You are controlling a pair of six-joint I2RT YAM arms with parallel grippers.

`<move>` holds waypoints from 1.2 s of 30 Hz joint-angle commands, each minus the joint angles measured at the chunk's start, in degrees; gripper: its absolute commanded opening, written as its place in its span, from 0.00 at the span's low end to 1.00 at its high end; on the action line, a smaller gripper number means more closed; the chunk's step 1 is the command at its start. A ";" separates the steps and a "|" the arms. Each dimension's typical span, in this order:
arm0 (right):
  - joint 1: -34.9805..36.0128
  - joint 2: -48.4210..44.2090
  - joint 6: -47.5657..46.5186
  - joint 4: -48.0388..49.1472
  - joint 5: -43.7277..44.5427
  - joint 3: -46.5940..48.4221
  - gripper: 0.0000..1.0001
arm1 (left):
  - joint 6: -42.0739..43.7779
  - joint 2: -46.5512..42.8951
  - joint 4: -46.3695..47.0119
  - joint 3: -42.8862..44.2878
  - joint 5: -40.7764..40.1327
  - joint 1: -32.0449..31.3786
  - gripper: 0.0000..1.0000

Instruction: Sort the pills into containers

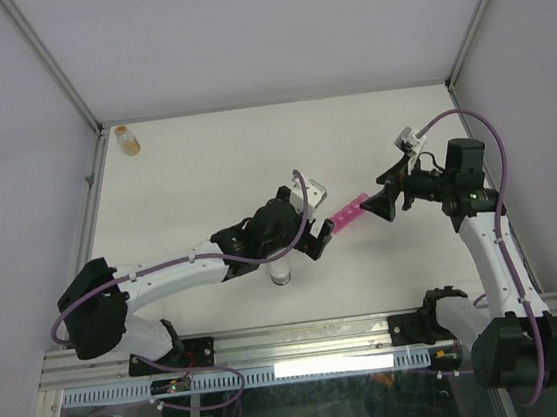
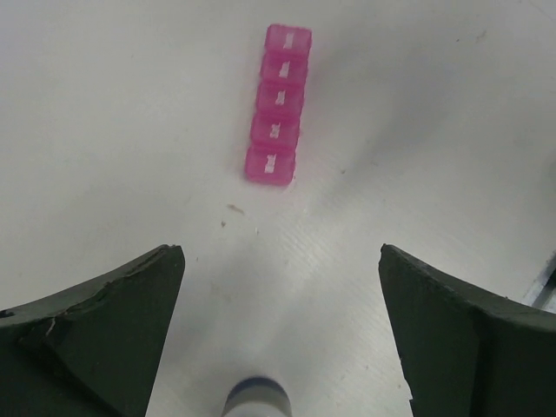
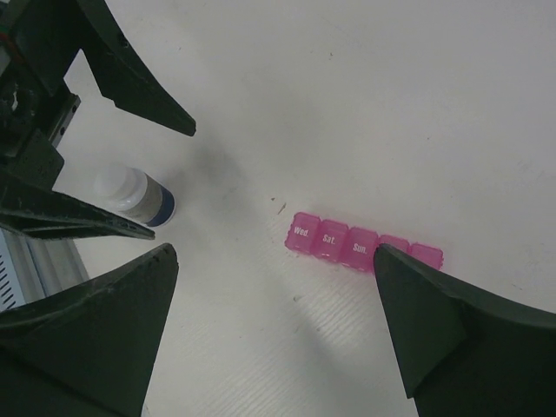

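Left wrist view shows the left gripper (image 2: 280, 252) with its two matte black, wedge-shaped fingers (image 2: 104, 321) spread wide and nothing between them but bare bench (image 2: 452, 130), a white surface with a faint ribbed grain. Straight ahead of that gap, well clear of the fingertips, lies the pink pill organiser (image 2: 278, 104). It is a glossy translucent plastic strip of five small square cells in a row, each closed by a rounded lid with white lettering. It points lengthwise away from the gripper. Pills cannot be made out in any view. At the near end of the gap, close to the wrist, rises the rounded white cap of a small bottle (image 2: 256, 400) with a dark band below it. The right gripper (image 3: 276, 252) also stands wide apart and empty. The organiser lies flat just past its fingertips, with one end partly hidden behind one finger (image 3: 452, 330), and reads Wed., Sat., Sun. A small amber bottle (image 1: 128, 138) stands far off, well apart from both grippers.
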 commanded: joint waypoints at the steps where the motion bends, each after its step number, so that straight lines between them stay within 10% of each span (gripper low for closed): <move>1: -1.70 -2.19 4.95 5.67 3.04 -0.05 0.99 | 11.56 5.64 15.94 2.38 4.33 0.10 0.99; 9: -4.90 -1.12 11.97 7.20 16.09 1.64 0.99 | 10.80 22.45 9.47 16.35 1.97 0.91 0.95; 36: -11.56 -0.82 14.42 8.50 11.94 0.59 0.99 | 9.15 38.22 3.78 27.80 10.04 4.26 0.66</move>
